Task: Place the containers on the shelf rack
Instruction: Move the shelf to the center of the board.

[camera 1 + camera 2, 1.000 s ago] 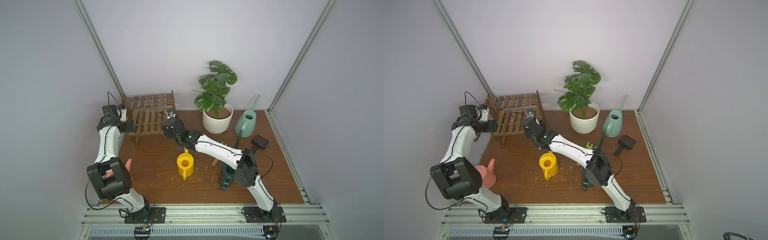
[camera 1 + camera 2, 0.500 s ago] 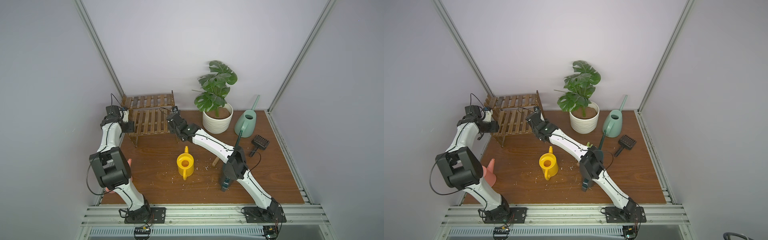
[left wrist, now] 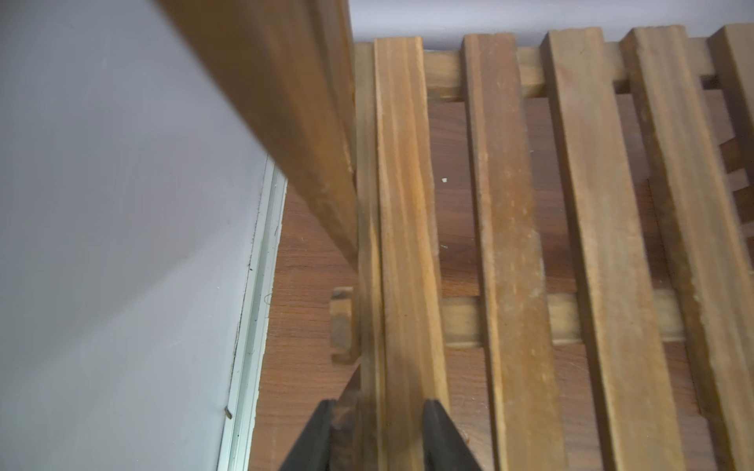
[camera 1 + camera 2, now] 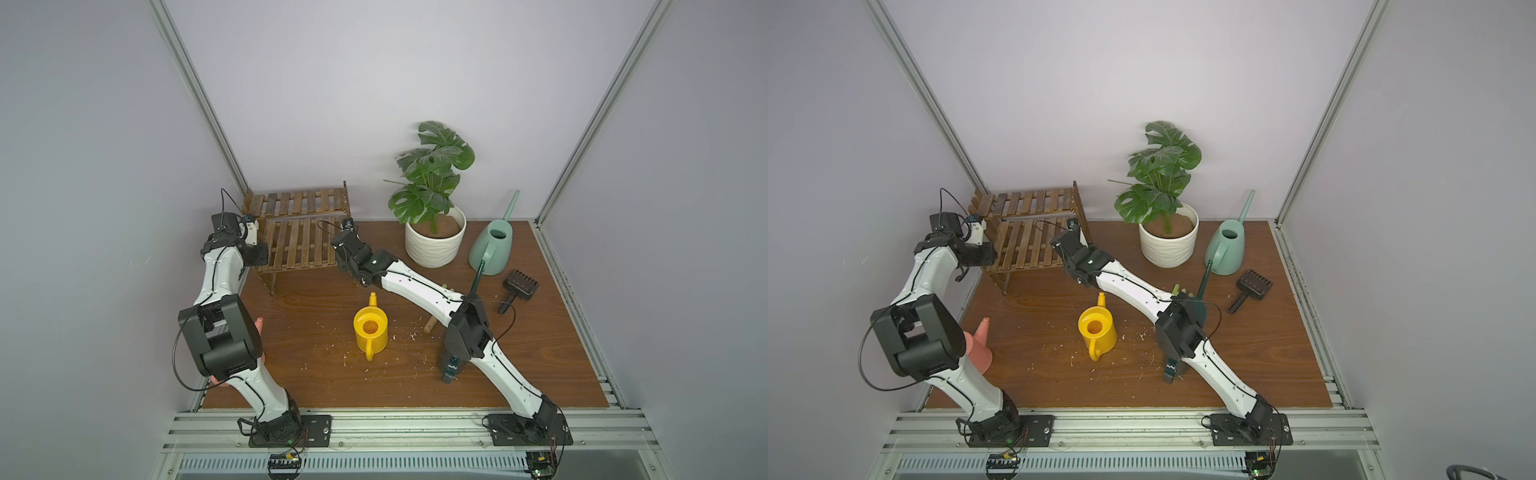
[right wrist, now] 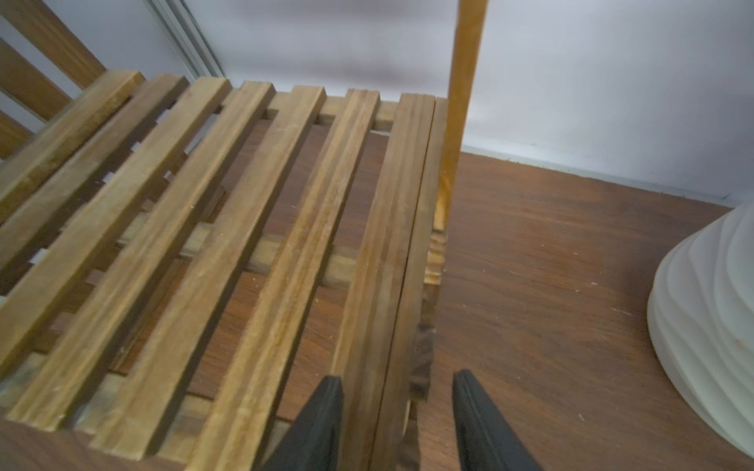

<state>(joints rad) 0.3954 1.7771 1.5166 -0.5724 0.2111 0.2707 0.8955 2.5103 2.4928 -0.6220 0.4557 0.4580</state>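
We see the left gripper (image 3: 377, 407) hugging the left end slat of the shelf rack (image 4: 299, 245), but cannot tell whether it pinches. The right gripper (image 5: 398, 381) straddles the right end slat, jaws apart. The yellow watering can (image 4: 370, 332), pink watering can (image 4: 980, 345), teal watering can (image 4: 451, 368) and mint-green watering can (image 4: 492, 249) stand on the tabletop (image 4: 316, 374).

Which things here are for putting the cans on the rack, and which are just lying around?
For the job: shelf rack, yellow watering can, pink watering can, dark teal watering can, mint-green watering can.

Just lying about: potted plant, black hand rake, wooden stick.
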